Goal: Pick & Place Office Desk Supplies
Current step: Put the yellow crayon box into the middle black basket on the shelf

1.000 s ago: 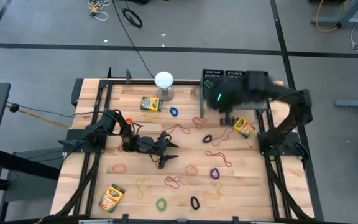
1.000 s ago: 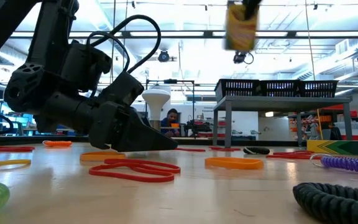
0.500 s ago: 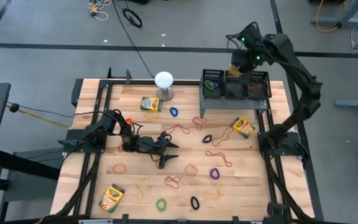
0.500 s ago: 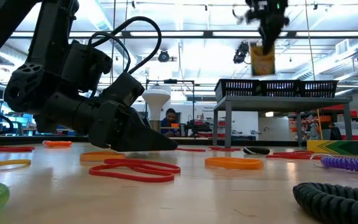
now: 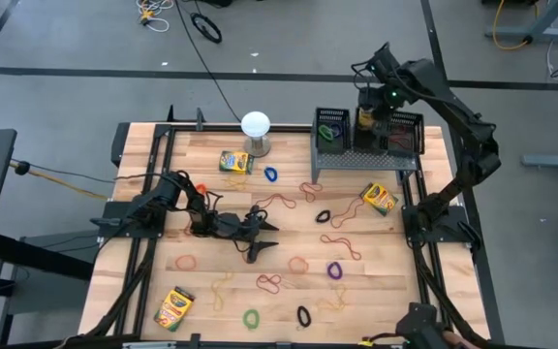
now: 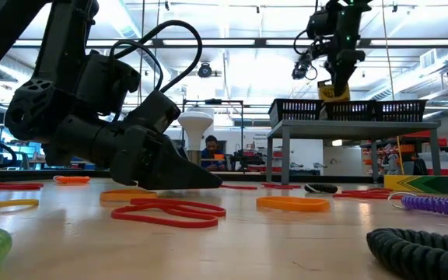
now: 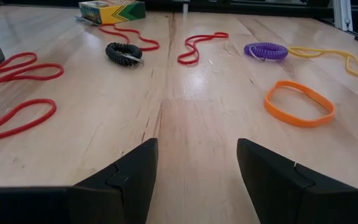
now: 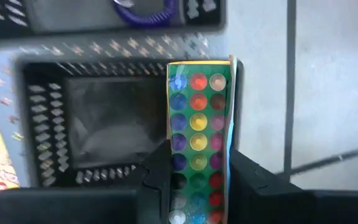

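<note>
My right gripper (image 6: pixel 337 68) is shut on a yellow-and-green crayon box (image 8: pixel 197 118) and holds it over the middle black mesh bin (image 5: pixel 368 136). This is one of three bins on the grey riser (image 5: pixel 356 161) at the table's far right. The box also shows in the high view (image 5: pixel 365 117) and in the low view (image 6: pixel 333 92), at the height of the bins' rims. My left gripper (image 7: pixel 197 168) is open and empty, low over the table's middle (image 5: pixel 264 239). Three more crayon boxes lie flat on the table (image 5: pixel 235 162) (image 5: pixel 380 199) (image 5: pixel 173 308). My right gripper pinches the crayon box between its two fingers (image 8: pixel 157 177), on the box's two broad faces near its upper end. The fingers point down from above. The box hangs upright below them, its lower end at the bin's rim; whether it touches the bin cannot be told.
Several rubber-band loops lie scattered over the table, among them orange (image 7: pixel 299 103), purple (image 7: pixel 265 50) and red (image 6: pixel 169 211). The white globe (image 5: pixel 256 124) stands at the far edge. The left bin (image 5: pixel 332 126) holds a green band.
My right gripper has carried the crayon box from above the table's right part toward the far edge, over the bins, and then down toward the middle bin. The box stays upright in the hold.
</note>
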`<act>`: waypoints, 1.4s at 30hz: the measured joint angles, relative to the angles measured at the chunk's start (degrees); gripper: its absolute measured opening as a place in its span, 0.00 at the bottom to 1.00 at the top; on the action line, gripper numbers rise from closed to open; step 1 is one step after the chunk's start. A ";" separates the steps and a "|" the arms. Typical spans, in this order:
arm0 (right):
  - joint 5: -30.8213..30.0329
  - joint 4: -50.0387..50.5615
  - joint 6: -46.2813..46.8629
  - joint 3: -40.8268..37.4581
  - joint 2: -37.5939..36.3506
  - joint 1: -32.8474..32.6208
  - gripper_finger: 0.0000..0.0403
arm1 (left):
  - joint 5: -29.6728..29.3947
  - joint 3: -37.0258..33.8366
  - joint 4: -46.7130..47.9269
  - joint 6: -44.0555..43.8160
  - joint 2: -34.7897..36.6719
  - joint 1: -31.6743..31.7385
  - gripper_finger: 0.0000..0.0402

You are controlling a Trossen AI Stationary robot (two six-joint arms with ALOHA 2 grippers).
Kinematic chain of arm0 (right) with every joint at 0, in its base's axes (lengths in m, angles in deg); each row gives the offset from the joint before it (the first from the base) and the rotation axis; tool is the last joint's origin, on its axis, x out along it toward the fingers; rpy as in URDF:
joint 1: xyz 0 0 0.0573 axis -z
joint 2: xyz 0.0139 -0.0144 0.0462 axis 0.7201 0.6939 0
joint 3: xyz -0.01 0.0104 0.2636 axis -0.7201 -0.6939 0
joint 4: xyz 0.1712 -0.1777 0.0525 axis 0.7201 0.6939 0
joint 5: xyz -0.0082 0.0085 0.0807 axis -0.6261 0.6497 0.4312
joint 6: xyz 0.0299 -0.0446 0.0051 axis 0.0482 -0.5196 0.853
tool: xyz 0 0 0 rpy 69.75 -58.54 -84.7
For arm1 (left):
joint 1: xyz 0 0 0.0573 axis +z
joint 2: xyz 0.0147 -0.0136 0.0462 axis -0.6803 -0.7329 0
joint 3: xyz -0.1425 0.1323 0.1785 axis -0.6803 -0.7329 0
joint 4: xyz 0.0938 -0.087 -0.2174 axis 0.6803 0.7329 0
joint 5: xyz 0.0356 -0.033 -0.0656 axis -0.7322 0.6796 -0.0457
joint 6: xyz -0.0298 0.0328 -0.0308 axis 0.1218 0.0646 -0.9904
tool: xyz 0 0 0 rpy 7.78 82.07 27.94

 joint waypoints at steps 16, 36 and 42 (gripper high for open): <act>1.61 -2.03 1.63 -0.02 0.88 -0.59 0.24 | 0.02 0.02 -0.02 -0.05 0.00 0.02 0.56; -2.85 -4.10 -0.64 -4.37 0.85 -2.38 0.27 | 0.02 0.01 -0.02 -0.35 0.00 0.02 0.56; -3.40 -6.70 -1.57 -5.34 0.42 -2.38 0.29 | 0.02 0.02 -0.02 -0.29 0.00 0.02 0.56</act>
